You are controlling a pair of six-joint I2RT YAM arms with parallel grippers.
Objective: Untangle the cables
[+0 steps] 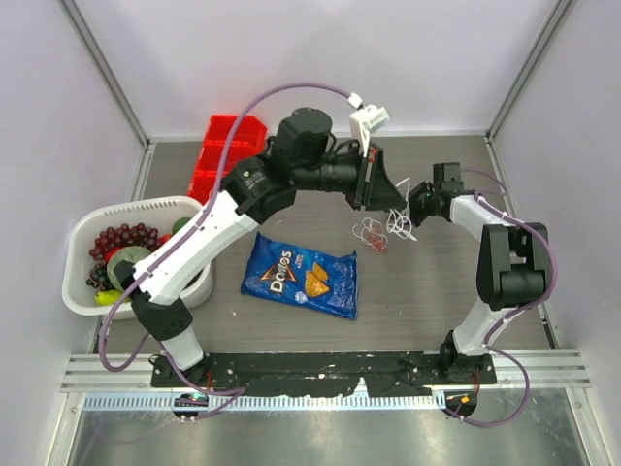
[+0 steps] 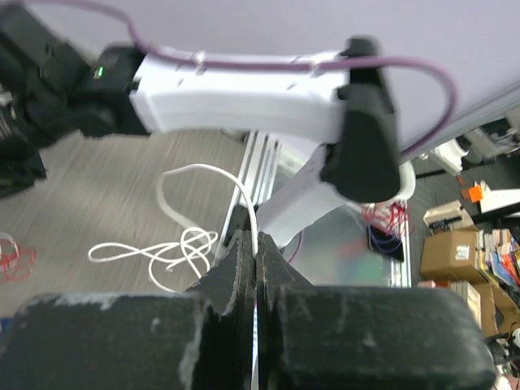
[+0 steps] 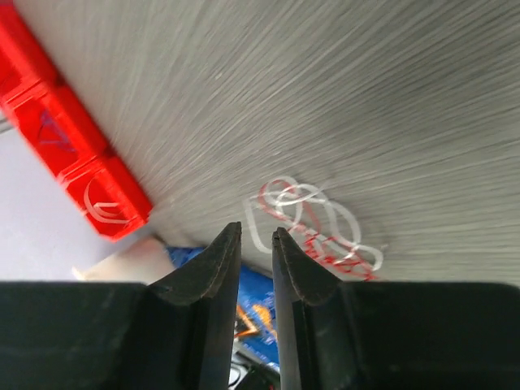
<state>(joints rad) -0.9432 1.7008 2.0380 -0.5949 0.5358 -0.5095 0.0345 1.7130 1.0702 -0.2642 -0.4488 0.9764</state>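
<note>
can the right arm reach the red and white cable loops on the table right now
Probably yes: the right gripper hangs empty, jaws slightly apart, with the cable loops on bare table ahead and nothing between. The left gripper, shut on a white cable, is well above.

A blue chip bag (image 1: 301,277) lies flat on the gray desk (image 1: 427,291). Red boxes (image 1: 228,146) sit at the back. A white basket (image 1: 76,277) at the left holds dark grapes (image 1: 131,236).
</note>
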